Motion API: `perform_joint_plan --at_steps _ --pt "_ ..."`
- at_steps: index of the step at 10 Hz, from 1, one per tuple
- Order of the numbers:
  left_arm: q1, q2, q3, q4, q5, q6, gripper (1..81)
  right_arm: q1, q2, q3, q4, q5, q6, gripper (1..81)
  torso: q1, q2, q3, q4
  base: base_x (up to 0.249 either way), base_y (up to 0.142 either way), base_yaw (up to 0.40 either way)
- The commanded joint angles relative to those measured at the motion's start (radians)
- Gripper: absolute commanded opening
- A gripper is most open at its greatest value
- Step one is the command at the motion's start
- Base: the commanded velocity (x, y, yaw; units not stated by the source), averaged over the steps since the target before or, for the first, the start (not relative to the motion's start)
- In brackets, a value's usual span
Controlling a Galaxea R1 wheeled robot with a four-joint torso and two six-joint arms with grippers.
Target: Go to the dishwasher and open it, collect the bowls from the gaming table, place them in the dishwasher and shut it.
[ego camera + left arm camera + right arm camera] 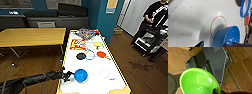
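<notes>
White gaming table (pixel 95 75), wood floor (pixel 140 62), blue walls (pixel 100 15).

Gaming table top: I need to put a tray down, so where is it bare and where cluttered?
Bare room lies on the gaming table at its near end, around the thin red ring and right of the blue bowl at the left pincer. The middle is crowded with the paddles and blue ring; the far end holds game boxes.

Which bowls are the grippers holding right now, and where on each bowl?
Left gripper holds the blue bowl by its rim, tilted over the gaming table. The green bowl sits at the right gripper, apparently gripped at its rim.
</notes>
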Motion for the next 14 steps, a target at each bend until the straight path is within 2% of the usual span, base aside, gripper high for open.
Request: perform_joint_plan --at_steps 1,4,7,8,11,12,13,14 --pt "-0.139 -0.008 0.017 -0.003 0.029 0.000 81.1 0.013 -0.043 0.018 -0.001 -0.072 -0.001 1.0 0.000 0.000 0.000 0.000 0.000 0.000 0.000" --pt "-0.139 0.012 0.003 0.003 0.032 0.000 81.1 0.015 -0.040 0.013 -0.003 -0.072 -0.001 1.0 0.000 0.000 0.000 0.000 0.000 0.000 0.000" --pt "-0.139 0.090 -0.058 0.020 0.038 0.002 81.1 0.013 -0.040 0.012 -0.003 -0.072 -0.002 1.0 0.000 0.000 0.000 0.000 0.000 0.000 0.000" --pt "-0.139 0.126 -0.086 0.020 0.068 0.003 81.1 0.013 -0.036 0.007 -0.003 -0.072 -0.004 1.0 0.000 0.000 0.000 0.000 0.000 0.000 0.000" --pt "-0.130 0.184 -0.135 0.020 0.071 0.006 81.1 0.013 -0.030 -0.004 -0.001 -0.072 -0.005 1.0 0.000 0.000 0.000 0.000 0.000 0.000 0.000" --pt "-0.124 0.192 -0.137 0.029 0.072 0.014 81.1 0.018 -0.030 -0.004 -0.003 -0.072 -0.007 1.0 0.000 0.000 0.000 0.000 0.000 0.000 0.000" --pt "-0.113 0.201 -0.124 0.080 0.092 0.017 81.1 0.019 -0.032 -0.007 -0.001 -0.072 -0.007 1.0 0.000 0.000 0.000 0.000 0.000 0.000 0.000" --pt "-0.101 0.202 -0.107 0.115 0.098 0.019 1.0 0.019 -0.030 -0.011 -0.001 -0.072 -0.005 1.0 0.001 0.000 0.000 0.000 0.000 0.000 0.000"
